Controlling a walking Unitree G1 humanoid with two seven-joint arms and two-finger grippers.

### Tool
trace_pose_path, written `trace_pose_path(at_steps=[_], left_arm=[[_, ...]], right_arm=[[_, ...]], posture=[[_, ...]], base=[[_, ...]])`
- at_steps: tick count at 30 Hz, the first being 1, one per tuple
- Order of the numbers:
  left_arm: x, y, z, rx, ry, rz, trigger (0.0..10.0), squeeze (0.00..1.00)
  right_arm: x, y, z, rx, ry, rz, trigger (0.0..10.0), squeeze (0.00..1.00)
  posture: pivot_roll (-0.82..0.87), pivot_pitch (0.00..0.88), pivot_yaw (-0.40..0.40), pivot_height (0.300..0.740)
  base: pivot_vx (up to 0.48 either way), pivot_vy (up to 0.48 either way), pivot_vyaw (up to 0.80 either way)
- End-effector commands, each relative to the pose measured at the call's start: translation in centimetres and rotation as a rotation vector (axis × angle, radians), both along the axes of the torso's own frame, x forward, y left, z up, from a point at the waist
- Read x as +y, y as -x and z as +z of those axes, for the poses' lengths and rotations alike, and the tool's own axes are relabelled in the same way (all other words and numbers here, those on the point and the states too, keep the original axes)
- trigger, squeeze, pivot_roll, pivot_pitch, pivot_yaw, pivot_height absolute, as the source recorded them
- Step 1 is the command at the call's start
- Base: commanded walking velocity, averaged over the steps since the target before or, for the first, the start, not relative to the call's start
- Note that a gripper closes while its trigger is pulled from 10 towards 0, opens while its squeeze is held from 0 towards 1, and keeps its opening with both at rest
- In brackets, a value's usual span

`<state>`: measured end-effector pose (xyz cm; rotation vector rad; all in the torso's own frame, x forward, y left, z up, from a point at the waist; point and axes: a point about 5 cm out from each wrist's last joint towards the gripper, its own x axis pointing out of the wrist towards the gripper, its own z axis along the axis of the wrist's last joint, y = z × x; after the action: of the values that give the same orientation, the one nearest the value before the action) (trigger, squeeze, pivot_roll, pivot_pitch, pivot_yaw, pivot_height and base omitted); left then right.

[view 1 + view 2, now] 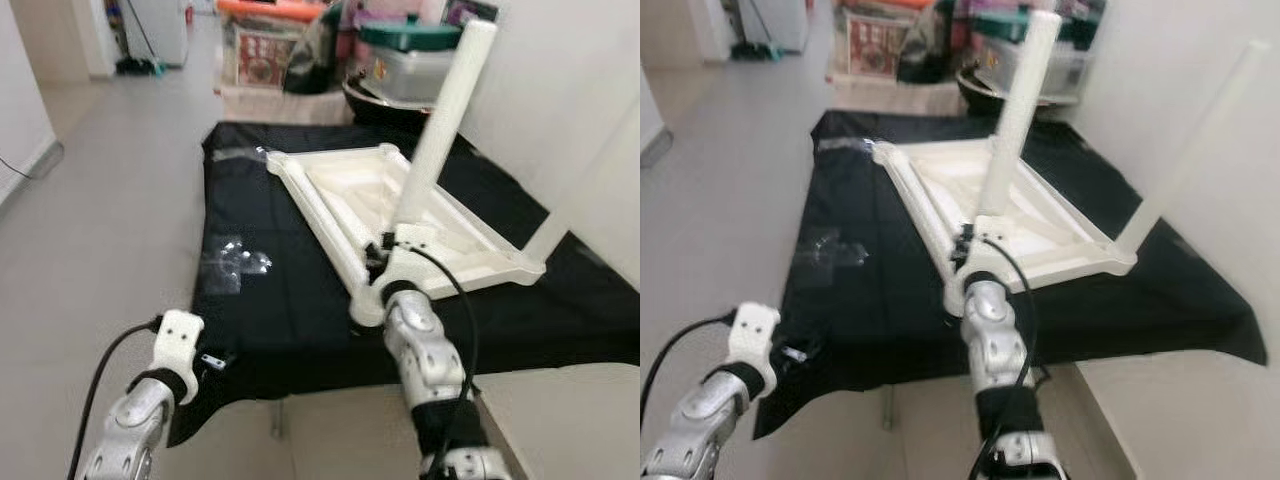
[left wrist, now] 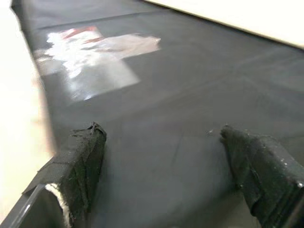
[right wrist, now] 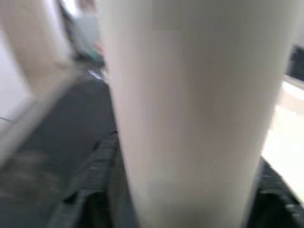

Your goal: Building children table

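The upturned tabletop point(image 1: 400, 215) lies on the mat point(image 1: 270, 290). One leg point(image 1: 440, 125) rises from its near corner, another leg point(image 1: 1200, 150) from its right corner. A plastic bag point(image 1: 235, 260) lies left of it; boxes point(image 1: 410, 55) stand behind it.

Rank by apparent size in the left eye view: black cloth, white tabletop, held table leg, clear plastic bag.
1. black cloth
2. white tabletop
3. table leg, held by the right gripper
4. clear plastic bag
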<state>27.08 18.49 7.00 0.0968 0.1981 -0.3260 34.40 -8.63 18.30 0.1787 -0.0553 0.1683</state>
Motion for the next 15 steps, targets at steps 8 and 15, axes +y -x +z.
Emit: trace_pose_path(at_steps=[8,15], left_arm=[[0.0,0.5,-0.7,0.035,0.013,0.003,10.0,0.00],[-0.2,0.4,-0.6,0.032,0.015,0.005,10.0,0.00]], right_arm=[[0.5,-0.6,5.9,-0.180,0.157,0.488,10.0,0.00],[0.7,-0.5,2.5,-0.110,0.313,0.764,9.5,0.00]], posture=[[0.09,0.000,-0.140,0.740],[0.09,0.000,-0.145,0.740]], base=[[0.000,0.000,0.00],[0.000,0.000,0.00]])
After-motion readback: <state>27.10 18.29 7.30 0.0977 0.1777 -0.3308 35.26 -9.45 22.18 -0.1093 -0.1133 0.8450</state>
